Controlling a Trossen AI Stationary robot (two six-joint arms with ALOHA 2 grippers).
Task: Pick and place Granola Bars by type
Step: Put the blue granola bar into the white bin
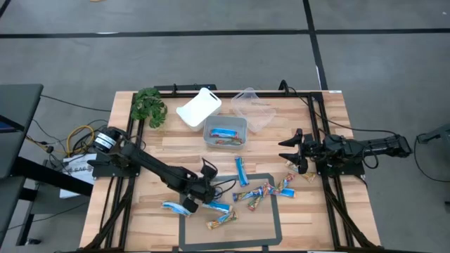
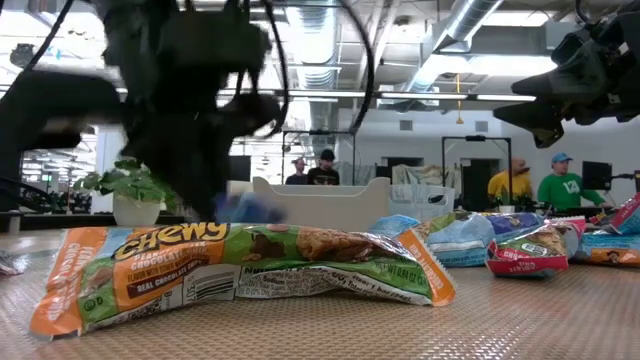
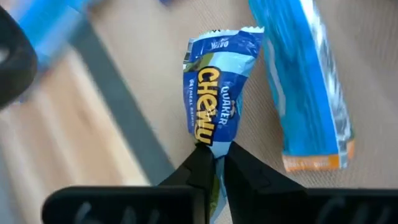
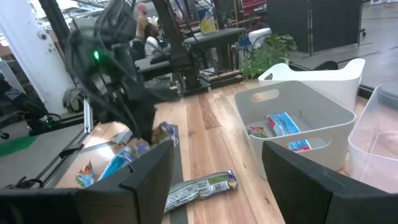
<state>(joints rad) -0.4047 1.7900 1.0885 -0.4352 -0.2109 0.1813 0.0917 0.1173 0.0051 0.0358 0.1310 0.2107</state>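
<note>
Left pincer (image 3: 213,163) clenches a blue Quaker Chewy bar (image 3: 213,99) by its middle; light, crinkly, slippery wrapper

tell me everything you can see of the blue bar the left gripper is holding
The blue bar is a slim, shiny foil-wrapped granola bar printed "Quaker Chewy" in yellow letters, with a crimped, serrated end. The left gripper has its two dark fingers shut across its middle, and the wrapper looks squeezed and wrinkled there. It hangs over the grey mat near the table's front left, beside another blue bar lying flat. Whether its free end touches the mat is not clear.
</note>
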